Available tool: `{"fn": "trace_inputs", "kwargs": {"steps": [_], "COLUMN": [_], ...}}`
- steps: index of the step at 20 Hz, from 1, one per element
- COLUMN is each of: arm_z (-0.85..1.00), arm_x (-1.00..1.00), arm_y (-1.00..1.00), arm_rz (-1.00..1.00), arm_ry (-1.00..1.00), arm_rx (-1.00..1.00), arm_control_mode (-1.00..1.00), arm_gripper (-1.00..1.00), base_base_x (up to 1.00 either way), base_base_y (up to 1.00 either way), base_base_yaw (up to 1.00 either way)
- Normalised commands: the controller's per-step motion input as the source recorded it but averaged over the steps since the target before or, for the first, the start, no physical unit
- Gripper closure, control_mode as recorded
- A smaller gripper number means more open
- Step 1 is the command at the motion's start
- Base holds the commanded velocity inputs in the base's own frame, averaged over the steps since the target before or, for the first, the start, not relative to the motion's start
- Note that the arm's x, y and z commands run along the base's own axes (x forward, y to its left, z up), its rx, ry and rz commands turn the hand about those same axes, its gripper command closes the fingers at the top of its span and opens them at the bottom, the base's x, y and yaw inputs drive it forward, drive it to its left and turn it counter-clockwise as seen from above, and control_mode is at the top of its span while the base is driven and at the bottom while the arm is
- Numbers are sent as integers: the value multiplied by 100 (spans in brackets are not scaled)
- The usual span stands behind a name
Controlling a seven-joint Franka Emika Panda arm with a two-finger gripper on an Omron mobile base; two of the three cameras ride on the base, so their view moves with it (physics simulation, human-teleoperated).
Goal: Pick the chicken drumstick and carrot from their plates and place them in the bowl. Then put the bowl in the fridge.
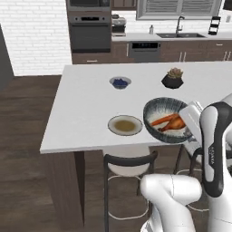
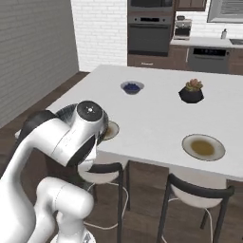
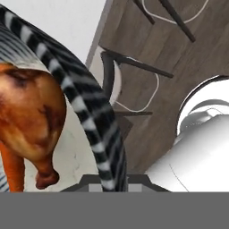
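The dark ribbed bowl (image 1: 159, 108) hangs tilted over the counter's front edge, just right of a filled plate (image 1: 125, 125). Inside it lie the orange carrot (image 1: 164, 120) and the reddish-brown chicken drumstick (image 1: 176, 124). My gripper (image 3: 108, 181) is shut on the bowl's striped rim (image 3: 85, 112), at the bowl's right side. In the hand view the drumstick (image 3: 27, 116) lies close up against the bowl's inside wall, with the carrot (image 3: 14, 172) under it. In the right base view one filled plate (image 2: 203, 146) sits near the front edge; another plate (image 2: 112, 129) peeks out behind my arm. The fridge is out of view.
A small pale bowl of berries (image 1: 120, 82) and a black plant pot (image 1: 172, 79) stand further back on the white counter (image 1: 81, 113). Dark-backed stools (image 1: 129, 165) stand under the front edge. Wall oven (image 1: 90, 31) and sink (image 1: 179, 34) line the far wall.
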Motion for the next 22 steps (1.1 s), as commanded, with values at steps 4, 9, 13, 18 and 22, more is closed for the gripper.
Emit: {"fn": "trace_inputs", "kwargs": {"steps": [4,9,13,18,22], "arm_z": [0,0,0,0,0], "arm_x": [0,0,0,0,0], "arm_y": [0,0,0,0,0], "arm_rz": [0,0,0,0,0], "arm_ry": [0,0,0,0,0], "arm_rx": [0,0,0,0,0], "arm_control_mode": [100,100,100,100,100], "arm_gripper": [100,100,100,100,100], "base_base_x": [-72,-11,0,0,0], "base_base_y": [-93,-54,0,0,0], "base_base_yaw": [-29,-74,-96,-90,-89]}}
